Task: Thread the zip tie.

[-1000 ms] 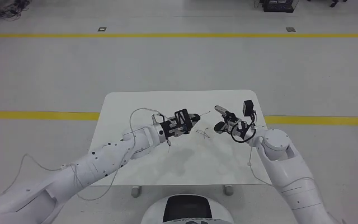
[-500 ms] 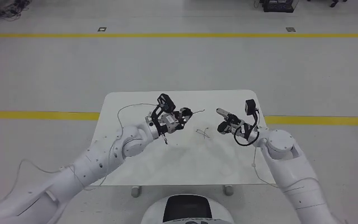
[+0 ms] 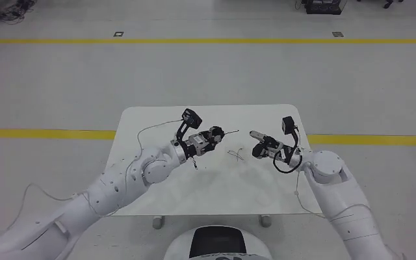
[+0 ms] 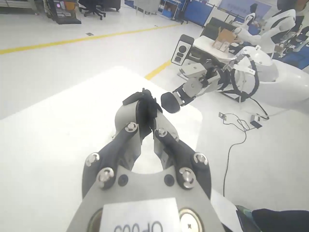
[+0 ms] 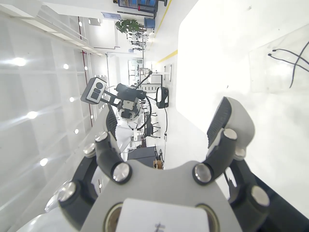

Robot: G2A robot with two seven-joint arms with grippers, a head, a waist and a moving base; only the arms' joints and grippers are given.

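zip tie (image 3: 229, 132): black, pinched in the left gripper (image 3: 216, 136). Its head end pokes out past the left gripper's tips, up off the table (image 3: 162, 188).
long axis: runs from the left gripper out toward the right gripper (image 3: 255, 142), with the tip angled slightly to the table's far side.
head end: in view at the free tip, out past the left gripper's pads, but I can't tell whether a loop is started.
left fingers: pressed together on the zip tie.
right gripper: faces the left gripper, near but apart. The head end stops short of it, no contact.
right fingers (image 5: 218, 119): spread wide, nothing between them.
key relation: the head end points at the right gripper's open gap. In the right wrist view the head end sits off toward one finger, not centred in the gap.
nearer arm: the left gripper has the zip tie and the right gripper is free, so my guess is the right one does the next catch.
next move needs: line the gap up on the tie's axis, then close on the tip.
risk: the tie looks thin and springy and will likely flex away if nudged off-axis.
spare ties (image 3: 235, 155): crossed in a clear bag (image 5: 277, 73) flat on the table, below and just beyond the left gripper's tips, untouched.
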